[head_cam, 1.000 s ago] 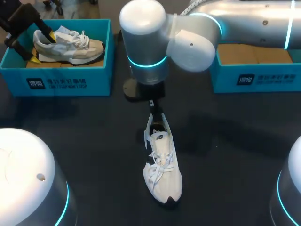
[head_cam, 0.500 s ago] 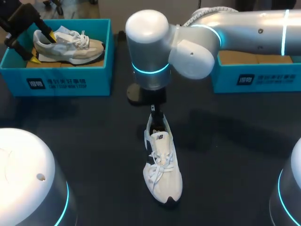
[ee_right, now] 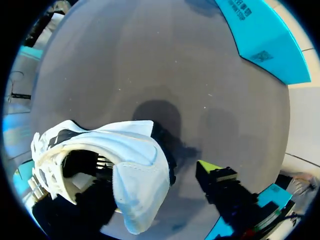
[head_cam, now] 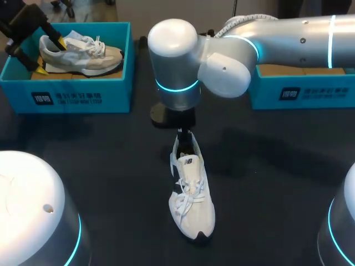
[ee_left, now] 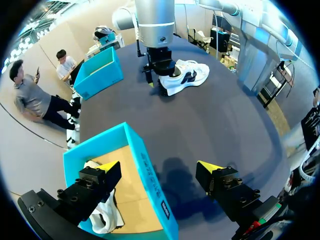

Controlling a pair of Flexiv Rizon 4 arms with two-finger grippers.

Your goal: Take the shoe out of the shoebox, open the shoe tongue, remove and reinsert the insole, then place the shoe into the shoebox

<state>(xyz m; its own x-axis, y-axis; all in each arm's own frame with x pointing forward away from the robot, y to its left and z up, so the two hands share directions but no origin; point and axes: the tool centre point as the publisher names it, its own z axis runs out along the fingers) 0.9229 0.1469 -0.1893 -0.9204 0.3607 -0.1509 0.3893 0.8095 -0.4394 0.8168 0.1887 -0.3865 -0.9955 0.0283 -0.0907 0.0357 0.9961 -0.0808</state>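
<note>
**Right gripper at heel of white shoe, table centre**

The white shoe lies on the table about mid-table, out of any box. Its long axis runs far edge to near edge, with the heel toward the far edge, the toe toward the near edge, and laces up.

The right gripper hangs straight down over the heel opening, so the shoe stretches from it toward the near edge. In the right wrist view its fingers are spread. One yellow tip stands outside the heel, apart from it. The other finger is hidden low by the collar, seemingly inside the shoe. It has no two-sided grip, so it holds nothing.

The left gripper is at the far left corner, its fingers wide apart and holding nothing. It straddles the wall of the left shoebox, one finger over the inside and one outside. A second, beige shoe lies in that box.

The right shoebox is at the far right edge and shows a bare cardboard floor. It is probably where the white shoe goes back.

The right arm is far nearer the shoe; the left is well apart. Likely step: tongue or insole work at the heel opening, approached from the heel end along the shoe's axis.

Print: there is a black label on each box front and a small logo on the tongue. Neither is read off.
</note>
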